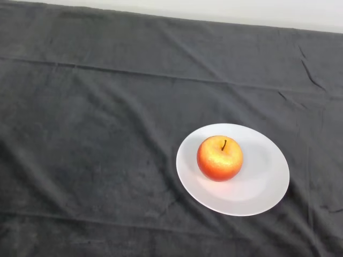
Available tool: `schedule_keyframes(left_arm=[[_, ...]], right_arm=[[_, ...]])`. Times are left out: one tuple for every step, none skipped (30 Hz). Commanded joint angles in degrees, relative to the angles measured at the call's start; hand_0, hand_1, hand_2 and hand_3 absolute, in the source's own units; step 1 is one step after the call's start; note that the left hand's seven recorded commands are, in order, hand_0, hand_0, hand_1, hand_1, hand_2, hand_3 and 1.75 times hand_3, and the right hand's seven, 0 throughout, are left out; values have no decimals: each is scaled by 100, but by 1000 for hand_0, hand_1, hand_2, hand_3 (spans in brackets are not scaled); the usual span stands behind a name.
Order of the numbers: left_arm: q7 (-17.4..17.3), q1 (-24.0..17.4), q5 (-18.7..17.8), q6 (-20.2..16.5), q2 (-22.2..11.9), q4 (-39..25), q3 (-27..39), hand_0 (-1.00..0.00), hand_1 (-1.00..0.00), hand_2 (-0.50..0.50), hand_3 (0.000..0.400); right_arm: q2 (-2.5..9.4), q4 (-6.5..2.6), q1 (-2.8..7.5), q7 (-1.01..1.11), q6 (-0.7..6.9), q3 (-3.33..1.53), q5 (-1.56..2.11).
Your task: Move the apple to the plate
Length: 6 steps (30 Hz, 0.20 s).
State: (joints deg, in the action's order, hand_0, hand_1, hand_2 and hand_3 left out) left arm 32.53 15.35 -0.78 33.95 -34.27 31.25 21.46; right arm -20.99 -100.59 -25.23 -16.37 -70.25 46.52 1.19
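Looks pretty much done already: red-and-yellow apple sitting upright on the white plate, stem pointing up, a bit left of the plate's centre and well inside the rim. Nothing left to move as far as the head view goes, maybe just a final check that it won't roll. No arm or hand anywhere in view, so can't say anything about fingers being apart, together or clamped on something. Apple resting on its own, nothing touching it but the plate. On to materials: apple skin smooth and glossy, orange-red around the sides fading to a yellow patch near the top, with a short dark stem poking out of a shallow dimple. Round, slightly squat shape, so probably stable enough on a flat dish. Plate plain, round, shallow, looks like smooth glazed ceramic or plastic, hard to tell which, with a gently raised rim and a soft shadow of the apple falling across it. All of it lying on a dark grey cloth draped over the table, matte and a bit fuzzy, with long creases running across and a few small wrinkles near the plate's lower left edge. Pale strip of wall or floor showing along the far edge of the cloth
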Motion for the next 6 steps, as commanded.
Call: schedule_keyframes(left_arm=[[-27, 359, 141, 26, 86, -33, 219, 0, 0, 0, 0], [-33, 361, 144, 27, 88, -31, 224, 0, 0, 0, 0], [-41, 362, 144, 27, 89, -28, 230, 0, 0, 0, 0], [-48, 362, 144, 28, 89, -27, 236, 0, 0, 0, 0], [-55, 363, 146, 30, 91, -24, 242, 0, 0, 0, 0], [-59, 364, 149, 33, 94, -21, 247, 0, 0, 0, 0]], right_arm=[[730, -294, 704, -2, 138, 48, 32], [730, -294, 704, -2, 138, 48, 32], [730, -294, 704, -2, 138, 48, 32], [730, -294, 704, -2, 138, 48, 32], [730, -294, 704, -2, 138, 48, 32], [730, -294, 704, -2, 138, 48, 32]])
